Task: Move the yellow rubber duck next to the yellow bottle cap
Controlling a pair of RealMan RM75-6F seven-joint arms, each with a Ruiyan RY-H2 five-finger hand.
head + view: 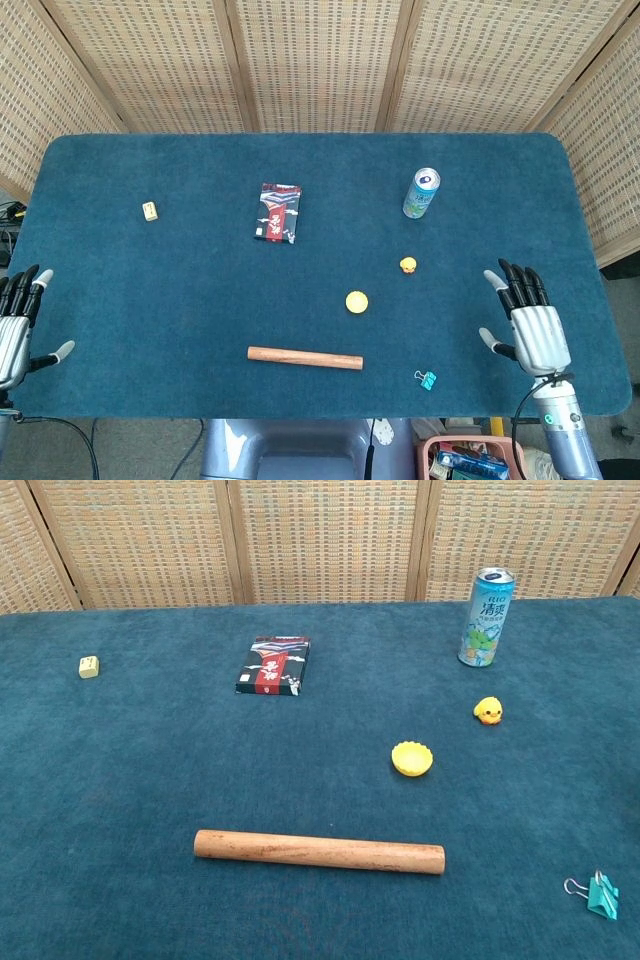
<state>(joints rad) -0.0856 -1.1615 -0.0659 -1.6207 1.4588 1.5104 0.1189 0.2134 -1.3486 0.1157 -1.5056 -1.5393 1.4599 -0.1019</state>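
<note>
rubber duck (488, 711) near bottle cap (412, 758), apart, both hands open

Illumination: bright, even and diffuse, with only faint, short shadows cast beside the can (486, 617) and wooden rod (319, 851). Focus: sharp throughout both views; no glare or motion blur is noted. Slight curvature is seen at the table (300, 160) edges in the head view.

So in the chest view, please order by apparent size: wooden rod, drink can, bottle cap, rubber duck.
Largest to smallest:
1. wooden rod
2. drink can
3. bottle cap
4. rubber duck
The rod lies nearest the camera, which enlarges it.
</note>
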